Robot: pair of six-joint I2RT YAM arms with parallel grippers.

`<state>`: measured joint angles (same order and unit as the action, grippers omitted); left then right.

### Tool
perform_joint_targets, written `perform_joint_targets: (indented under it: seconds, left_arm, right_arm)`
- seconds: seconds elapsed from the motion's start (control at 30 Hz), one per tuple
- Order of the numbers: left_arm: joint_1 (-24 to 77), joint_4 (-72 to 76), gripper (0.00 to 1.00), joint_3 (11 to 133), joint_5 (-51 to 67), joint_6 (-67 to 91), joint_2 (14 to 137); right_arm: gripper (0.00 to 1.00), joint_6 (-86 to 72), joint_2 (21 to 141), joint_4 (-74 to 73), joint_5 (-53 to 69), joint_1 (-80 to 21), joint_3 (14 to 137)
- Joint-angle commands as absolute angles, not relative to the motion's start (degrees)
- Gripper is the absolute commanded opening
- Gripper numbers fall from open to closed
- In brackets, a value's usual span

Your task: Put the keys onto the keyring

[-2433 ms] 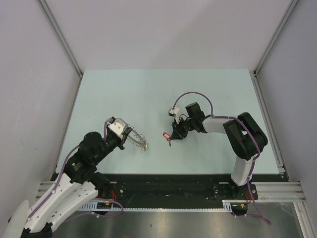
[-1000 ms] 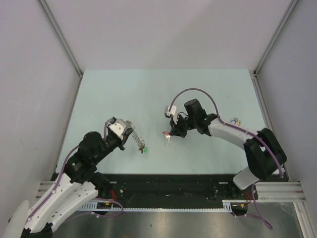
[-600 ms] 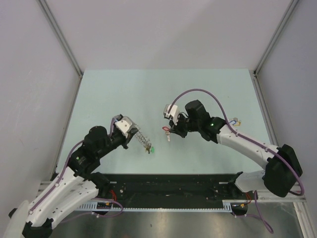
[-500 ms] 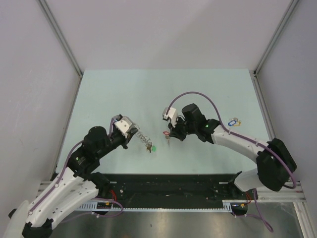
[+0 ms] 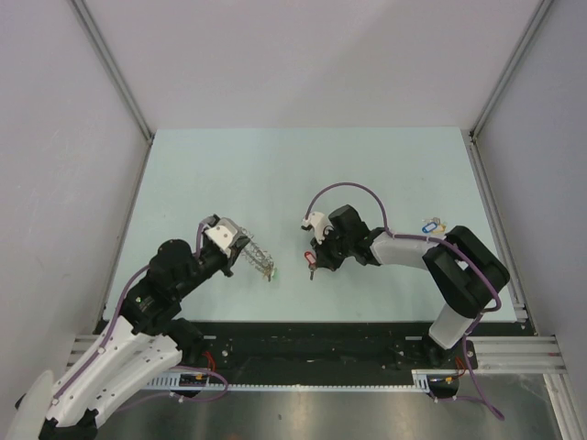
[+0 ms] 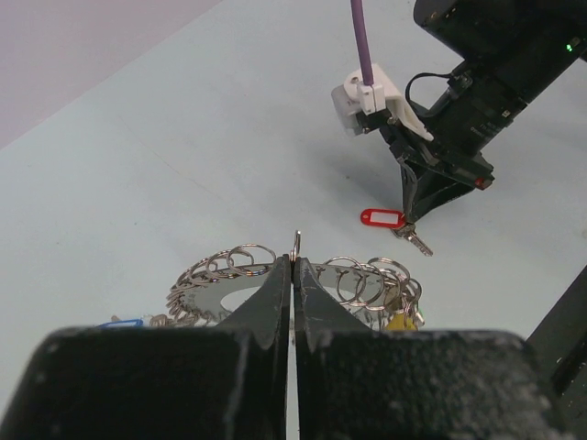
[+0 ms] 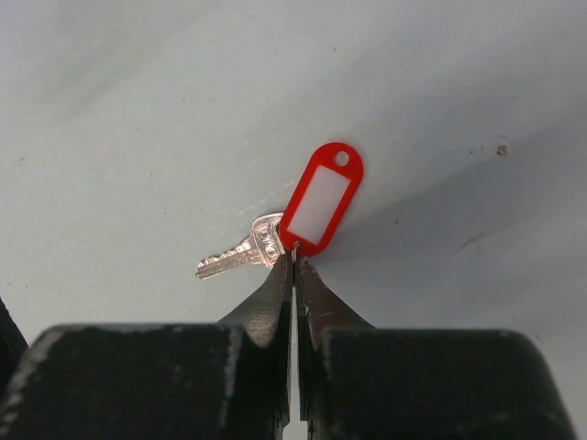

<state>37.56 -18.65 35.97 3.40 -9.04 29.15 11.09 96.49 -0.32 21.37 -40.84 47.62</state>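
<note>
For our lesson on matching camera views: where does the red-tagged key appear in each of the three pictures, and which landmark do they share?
Top external: red-tagged key just below centre, at the right gripper.
Left wrist: right of centre, beyond the keyring.
Right wrist: centre, just above the closed jaws.
Shared landmark: the right gripper, shut at the key's tag, in all three views.

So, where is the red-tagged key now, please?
The key is near the table's centre in the top view, pinched by the right gripper, right of the keyring.
</note>
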Motion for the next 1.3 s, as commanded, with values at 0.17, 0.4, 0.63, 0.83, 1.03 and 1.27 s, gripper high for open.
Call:
perform_joint_targets:
  seconds: [0.17, 0.4, 0.63, 0.83, 1.03, 1.27]
  left_arm:
    - [37.18, -15.73, 0.00, 35.33, 2.64, -8.79, 28.04]
    - [37.18, -15.56, 0.00, 35.16, 2.72, -8.61, 27.86]
    - [37.18, -15.47, 0.00, 35.33, 3.25, -8.53, 28.30]
    - [37.18, -15.56, 0.00, 35.33, 3.87, -8.53, 28.91]
    - [37.18, -15.65, 0.00, 35.33, 3.96, -8.70, 29.09]
    - [37.18, -15.91, 0.00, 35.33, 4.31, -8.88, 29.18]
  right_arm:
    - [0.20, 10.28, 94.40, 1.58, 21.88, -39.64, 45.27]
    - [0.28, 9.32, 93.16, 1.67, 26.19, -37.53, 44.21]
    - [0.28, 10.72, 94.48, 2.55, 29.18, -36.74, 44.30]
    - [0.29, 11.34, 96.94, 4.30, 31.90, -35.33, 45.79]
    - [0.29, 12.48, 100.98, 2.99, 33.22, -34.81, 48.78]
    - [0.29, 13.27, 103.18, 1.85, 34.98, -33.49, 49.92]
